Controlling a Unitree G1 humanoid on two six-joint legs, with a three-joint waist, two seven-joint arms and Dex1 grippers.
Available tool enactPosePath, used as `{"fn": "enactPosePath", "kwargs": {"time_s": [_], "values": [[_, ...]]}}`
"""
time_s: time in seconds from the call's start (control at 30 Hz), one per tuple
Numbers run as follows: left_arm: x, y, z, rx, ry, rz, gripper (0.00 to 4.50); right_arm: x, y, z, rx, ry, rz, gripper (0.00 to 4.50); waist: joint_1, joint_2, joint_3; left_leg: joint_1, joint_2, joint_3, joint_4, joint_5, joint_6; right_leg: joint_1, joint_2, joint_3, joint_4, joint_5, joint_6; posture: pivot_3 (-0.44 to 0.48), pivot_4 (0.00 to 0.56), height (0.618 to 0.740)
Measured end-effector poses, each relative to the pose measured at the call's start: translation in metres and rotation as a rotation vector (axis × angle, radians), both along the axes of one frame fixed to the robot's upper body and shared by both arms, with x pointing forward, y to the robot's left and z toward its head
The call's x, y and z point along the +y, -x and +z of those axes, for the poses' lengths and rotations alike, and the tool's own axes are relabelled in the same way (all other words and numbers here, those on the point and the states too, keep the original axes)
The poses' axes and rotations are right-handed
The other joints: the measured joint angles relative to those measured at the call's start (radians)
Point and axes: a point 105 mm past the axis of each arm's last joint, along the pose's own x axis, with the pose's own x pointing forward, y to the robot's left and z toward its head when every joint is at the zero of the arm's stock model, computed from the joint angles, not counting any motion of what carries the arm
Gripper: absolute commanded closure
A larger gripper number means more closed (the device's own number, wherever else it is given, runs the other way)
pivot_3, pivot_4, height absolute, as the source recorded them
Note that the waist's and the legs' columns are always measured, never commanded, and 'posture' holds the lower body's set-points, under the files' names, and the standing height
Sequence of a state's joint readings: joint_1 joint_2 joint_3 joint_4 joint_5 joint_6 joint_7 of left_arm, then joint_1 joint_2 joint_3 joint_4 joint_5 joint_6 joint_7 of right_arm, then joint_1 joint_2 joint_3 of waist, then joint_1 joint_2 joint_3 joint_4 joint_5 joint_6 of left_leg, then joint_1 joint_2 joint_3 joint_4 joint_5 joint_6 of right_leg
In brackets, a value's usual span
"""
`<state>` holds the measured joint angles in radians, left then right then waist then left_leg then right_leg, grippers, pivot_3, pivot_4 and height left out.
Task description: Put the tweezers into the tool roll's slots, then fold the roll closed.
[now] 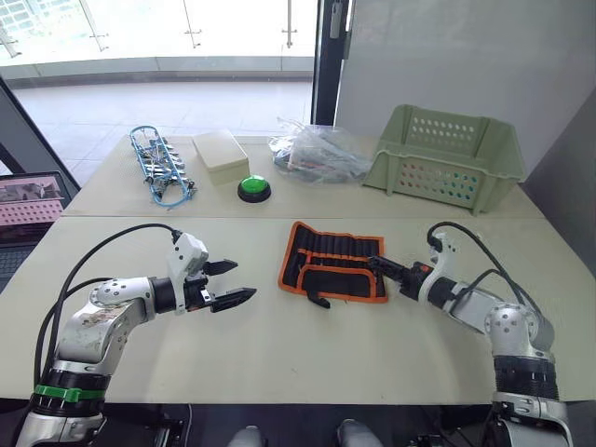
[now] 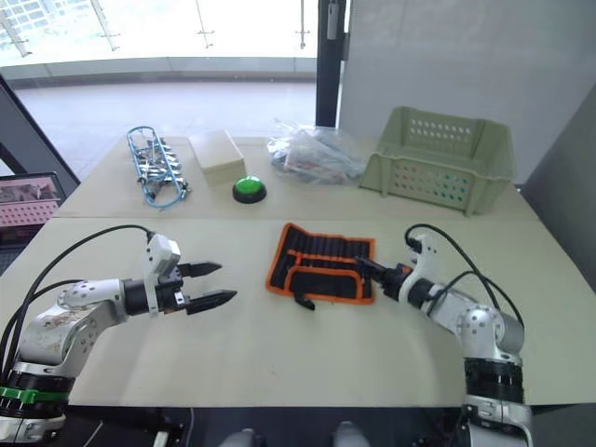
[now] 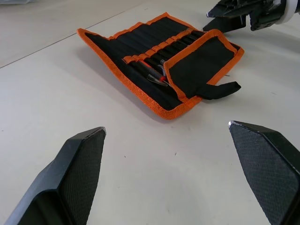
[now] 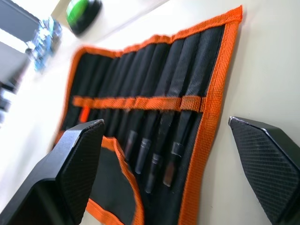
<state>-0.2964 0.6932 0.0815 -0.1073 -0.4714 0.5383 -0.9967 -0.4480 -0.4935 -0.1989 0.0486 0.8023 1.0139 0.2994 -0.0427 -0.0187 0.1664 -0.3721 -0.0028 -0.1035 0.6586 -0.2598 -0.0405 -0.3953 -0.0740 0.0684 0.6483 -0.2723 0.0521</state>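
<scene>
Head view: the tool roll [image 1: 333,262], black woven fabric edged in orange, lies flat mid-counter [image 1: 279,354], long axis left to right. The left end effector [image 1: 230,283] hovers spread, apart; the right end effector [image 1: 374,264] sits at its right edge.

Right wrist view: fingers spread; tweezers [image 4: 154,159] sit side by side in slots [image 4: 140,89].

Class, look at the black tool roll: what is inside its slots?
Tweezers sit in the slots of the tool roll; four ends show below the orange band. Their upper parts are covered by fabric, and the folded flap hides the rest.
</scene>
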Motion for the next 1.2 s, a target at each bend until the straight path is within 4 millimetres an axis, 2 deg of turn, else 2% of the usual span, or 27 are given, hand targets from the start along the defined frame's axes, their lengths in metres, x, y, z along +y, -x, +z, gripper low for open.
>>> {"fn": "enactPosePath", "kwargs": {"time_s": [0.07,0.23,0.43,0.63,0.87,1.2], "values": [[0.0,0.0,-0.001,-0.011,-0.009,0.004,0.05,0.004,-0.001,0.0,-0.005,0.09,0.028,0.0,0.0,0.0,0.0,0.0,0.0,0.0,0.0,0.0,0.0,0.0,0.0,0.0,0.0,0.0,0.0,0.0,0.15,0.74],[-0.001,-0.002,-0.002,-0.03,-0.006,0.02,0.05,0.014,-0.006,-0.001,-0.015,0.153,0.067,0.0,-0.006,-0.001,-0.001,0.001,0.001,0.0,0.0,0.0,0.0,0.001,0.001,0.0,0.0,0.0,0.0,0.0,0.15,0.74],[-0.001,0.0,-0.01,-0.016,-0.025,0.022,0.05,0.016,-0.006,0.001,0.004,0.055,0.087,0.0,-0.011,-0.001,-0.001,0.001,0.002,0.0,0.0,0.0,0.0,0.001,0.002,0.0,0.0,0.0,0.0,0.0,0.15,0.74],[-0.001,0.0,-0.01,-0.026,-0.03,0.024,0.05,0.01,-0.003,0.004,0.058,-0.158,0.079,0.0,-0.01,-0.001,-0.001,0.001,0.002,0.0,0.0,0.0,0.0,0.001,0.002,0.0,0.0,0.0,0.0,0.0,0.15,0.74],[-0.003,-0.001,-0.013,-0.033,-0.057,0.005,0.05,0.018,0.003,0.004,0.09,-0.22,0.13,0.0,-0.011,-0.001,-0.001,0.001,0.002,0.0,0.0,0.0,0.0,0.0,0.002,0.0,0.0,0.0,0.0,0.0,0.15,0.74],[-0.002,-0.001,-0.013,-0.053,-0.065,0.002,0.05,0.012,0.004,0.004,0.078,-0.24,0.111,0.0,-0.003,-0.001,-0.001,0.001,0.001,0.0,0.0,0.0,0.0,0.0,0.001,0.0,0.0,0.0,0.0,0.0,0.15,0.74]]}}
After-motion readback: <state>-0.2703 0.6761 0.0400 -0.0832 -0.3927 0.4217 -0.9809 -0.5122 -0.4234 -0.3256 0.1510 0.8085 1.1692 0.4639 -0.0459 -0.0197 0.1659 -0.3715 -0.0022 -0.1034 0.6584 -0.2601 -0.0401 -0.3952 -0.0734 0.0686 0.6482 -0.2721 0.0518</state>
